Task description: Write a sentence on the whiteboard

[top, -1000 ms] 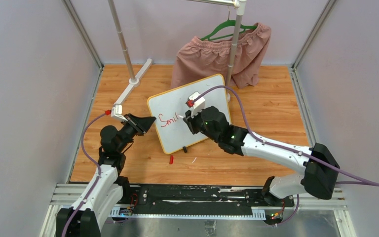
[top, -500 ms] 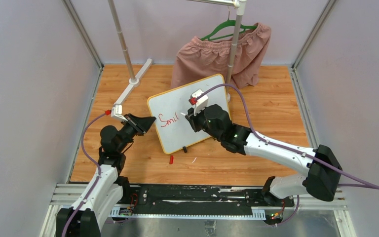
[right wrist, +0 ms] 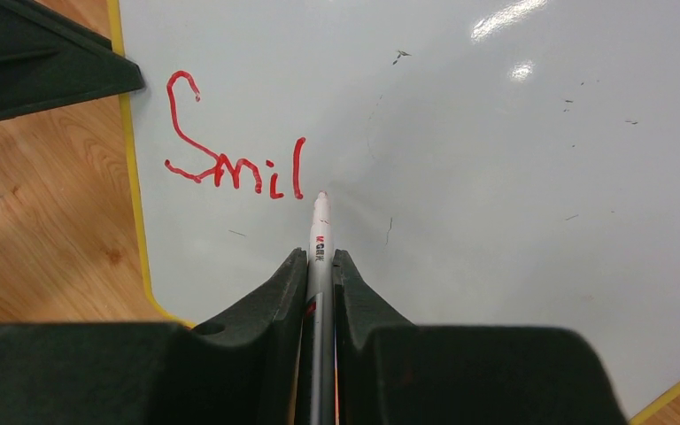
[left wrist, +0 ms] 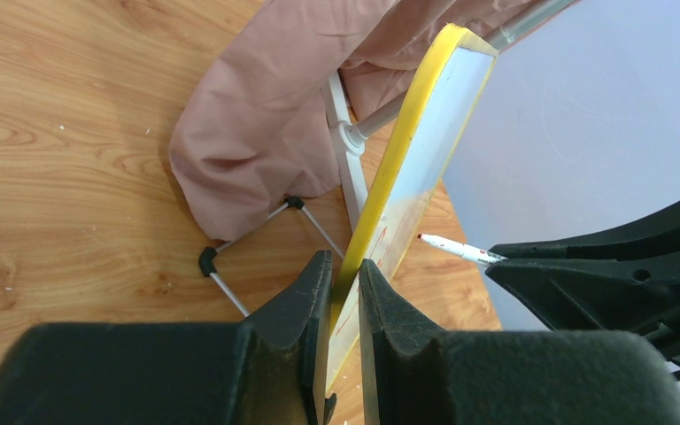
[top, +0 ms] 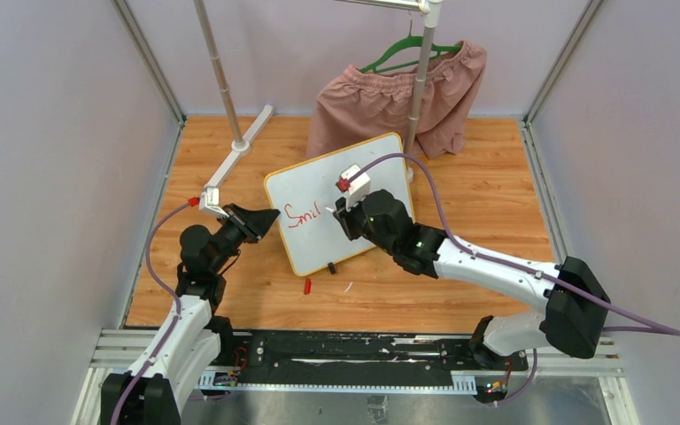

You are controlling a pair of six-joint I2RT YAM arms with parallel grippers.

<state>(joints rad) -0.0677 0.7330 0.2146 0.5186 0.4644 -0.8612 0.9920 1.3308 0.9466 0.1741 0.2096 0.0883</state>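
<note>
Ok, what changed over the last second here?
The right arm nudged slightly rightward along the whiteboard half a second ago, then came back. The right fingers kept pinching the marker, its tip by the sentence, still just "Smil". The left fingers stayed clamped on the whiteboard's yellow edge; it and the pink shorts did not move.

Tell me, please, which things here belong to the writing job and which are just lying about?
Part of the job:
- whiteboard, clamped at its edge by the left gripper
- red writing, so far "Smil"
- marker, held in the right gripper

Just lying about:
- pink shorts
- green hanger
- rack pole
</note>
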